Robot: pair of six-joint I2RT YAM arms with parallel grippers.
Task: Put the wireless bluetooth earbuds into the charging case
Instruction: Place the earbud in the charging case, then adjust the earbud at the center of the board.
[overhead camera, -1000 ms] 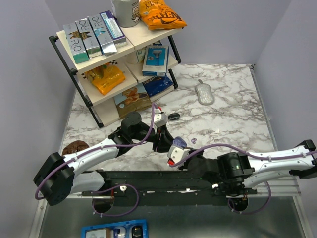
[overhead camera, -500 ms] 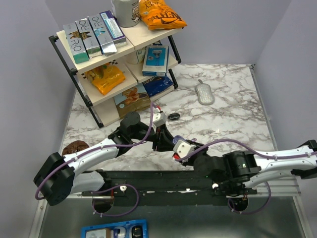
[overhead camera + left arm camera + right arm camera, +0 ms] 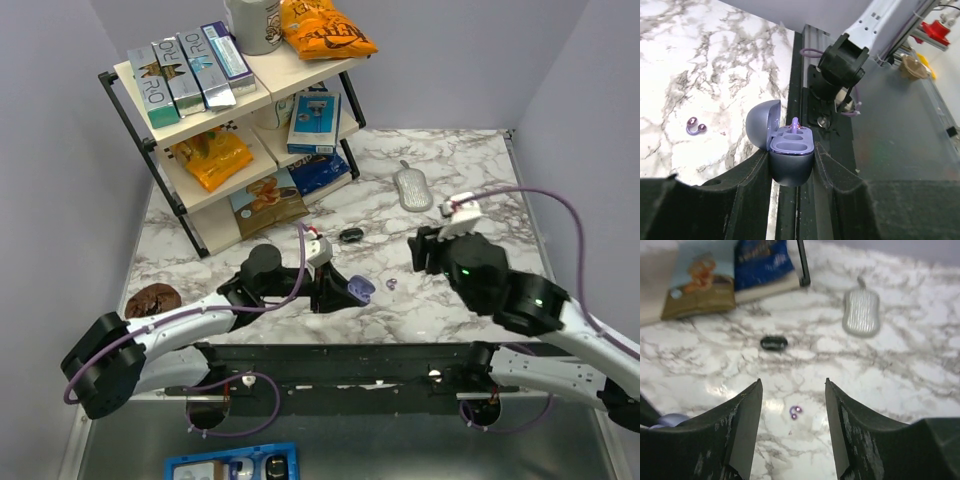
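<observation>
My left gripper [image 3: 791,151] is shut on the base of the periwinkle charging case [image 3: 790,162], which it holds upright with the lid [image 3: 761,129] swung open. A translucent purple earbud [image 3: 795,125] sticks up from the case's far socket; the near sockets show empty. In the top view the case [image 3: 358,290] sits at the left gripper [image 3: 338,290], near the table's front edge. Another purple earbud [image 3: 391,284] lies loose on the marble just right of it [image 3: 696,127]. My right gripper [image 3: 793,383] hangs open and empty above that earbud [image 3: 795,411], back and to the right [image 3: 424,252].
A glossy black oval object [image 3: 351,235] lies behind the case [image 3: 774,343]. A grey ribbed oval pad [image 3: 413,187] rests further back. The three-tier shelf [image 3: 128,110] with boxes and snack bags fills the back left. A brown round wrinkled thing lies at the front left.
The right arm has pulled away from the case, swinging right and back, and its jaws have opened. The left arm has kept its grip on the case, shifting slightly.
</observation>
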